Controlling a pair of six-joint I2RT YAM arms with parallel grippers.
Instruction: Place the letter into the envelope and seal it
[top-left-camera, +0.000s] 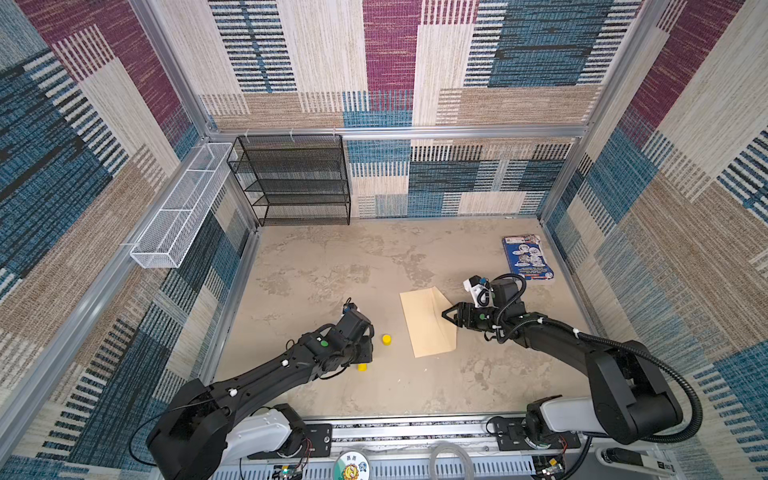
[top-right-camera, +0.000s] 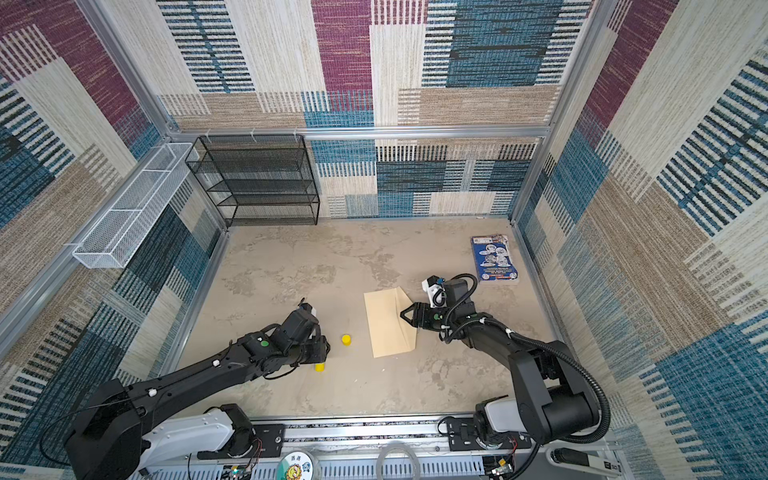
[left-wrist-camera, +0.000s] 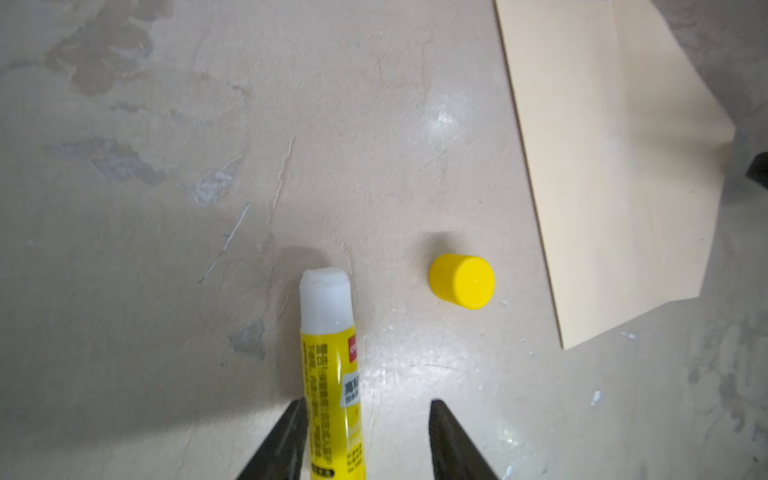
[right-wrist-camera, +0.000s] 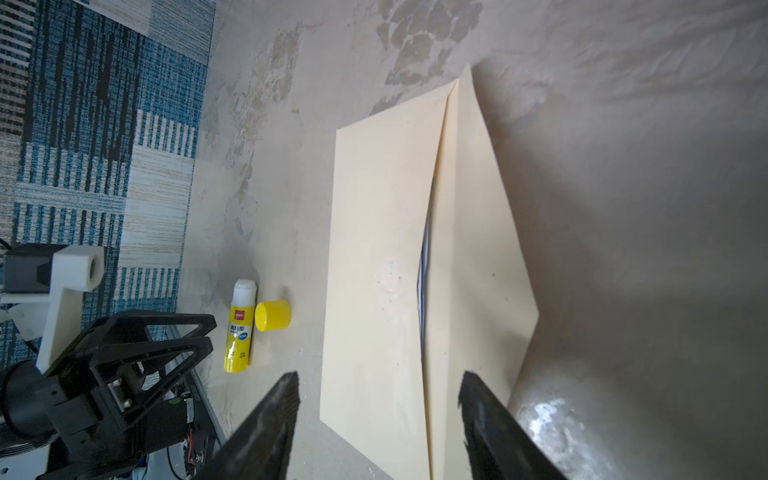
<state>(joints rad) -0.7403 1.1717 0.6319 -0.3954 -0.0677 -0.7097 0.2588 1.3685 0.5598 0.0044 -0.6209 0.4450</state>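
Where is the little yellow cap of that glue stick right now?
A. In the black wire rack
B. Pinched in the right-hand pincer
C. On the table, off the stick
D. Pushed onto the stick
C: the yellow cap sits on the table, apart from the glue stick, whose white tip is bare.

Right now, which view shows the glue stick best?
Right wrist view: the whole glue stick lies unobstructed beside its cap. The left wrist view crops its base; both top views show only its yellow end under the left arm.
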